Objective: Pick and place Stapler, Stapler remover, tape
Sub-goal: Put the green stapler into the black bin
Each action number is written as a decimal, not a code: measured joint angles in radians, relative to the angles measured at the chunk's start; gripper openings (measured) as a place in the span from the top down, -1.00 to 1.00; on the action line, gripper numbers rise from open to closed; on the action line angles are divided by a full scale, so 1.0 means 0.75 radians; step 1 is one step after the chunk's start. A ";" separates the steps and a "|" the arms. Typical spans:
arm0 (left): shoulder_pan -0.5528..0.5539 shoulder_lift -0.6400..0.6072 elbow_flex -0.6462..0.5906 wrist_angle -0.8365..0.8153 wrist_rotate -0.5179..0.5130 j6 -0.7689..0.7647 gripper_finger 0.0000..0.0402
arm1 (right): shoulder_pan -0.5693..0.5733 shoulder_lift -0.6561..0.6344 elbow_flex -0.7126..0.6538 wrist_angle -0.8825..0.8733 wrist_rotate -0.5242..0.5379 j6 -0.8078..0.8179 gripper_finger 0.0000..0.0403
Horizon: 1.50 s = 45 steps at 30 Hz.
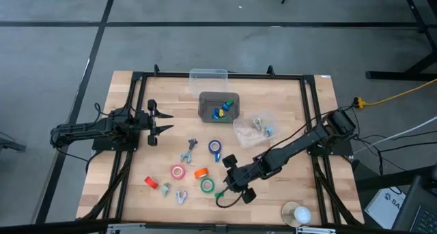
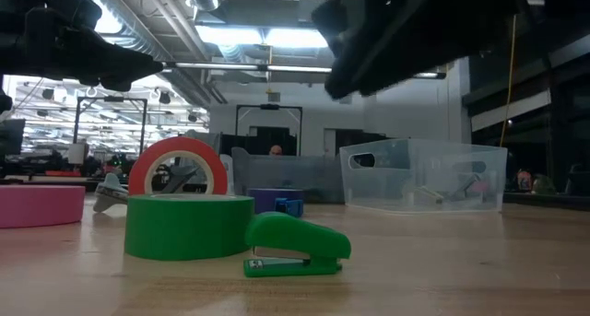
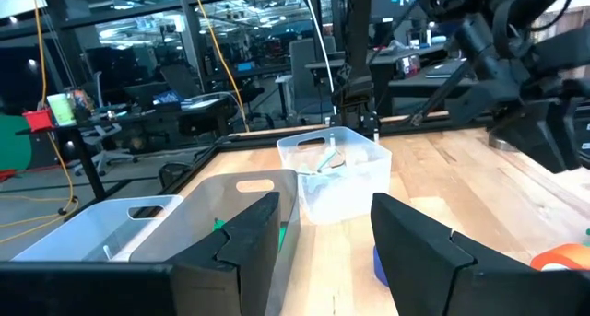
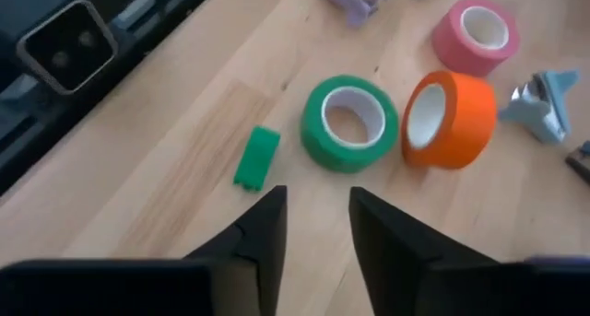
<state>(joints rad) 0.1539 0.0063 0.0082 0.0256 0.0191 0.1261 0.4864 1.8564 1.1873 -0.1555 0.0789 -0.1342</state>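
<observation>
The small green stapler (image 4: 256,158) lies flat on the wooden table just ahead of my right gripper (image 4: 318,201), which is open and hovers above it (image 1: 225,186). Beside the stapler sit the green tape roll (image 4: 348,122) lying flat, the orange roll (image 4: 447,118) standing on its edge, and the pink roll (image 4: 475,35). A blue roll (image 1: 214,147) lies farther toward the far edge. Grey staple removers (image 4: 539,104) (image 1: 190,152) lie among the rolls. My left gripper (image 1: 162,121) waits open above the table's left side.
A grey bin (image 1: 218,106) with small coloured pieces and a clear bin (image 1: 208,75) stand near the far edge. A clear plastic bin (image 1: 252,128) lies to the right of them. A red object (image 1: 151,183) and a white round thing (image 1: 297,213) sit near the near edge.
</observation>
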 joint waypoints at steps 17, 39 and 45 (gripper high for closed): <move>0.000 0.001 0.000 0.000 0.000 0.000 0.16 | 0.048 0.180 0.000 0.188 0.010 0.251 0.11; 0.000 0.000 0.000 -0.001 0.000 0.000 0.16 | 0.081 0.355 0.070 0.355 0.010 0.348 0.11; 0.000 0.000 0.000 -0.001 0.000 0.000 0.16 | 0.081 0.390 0.088 0.347 0.010 0.350 0.13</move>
<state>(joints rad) 0.1540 0.0064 0.0084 0.0251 0.0189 0.1262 0.5468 2.1489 1.2537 0.1051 0.0864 0.1284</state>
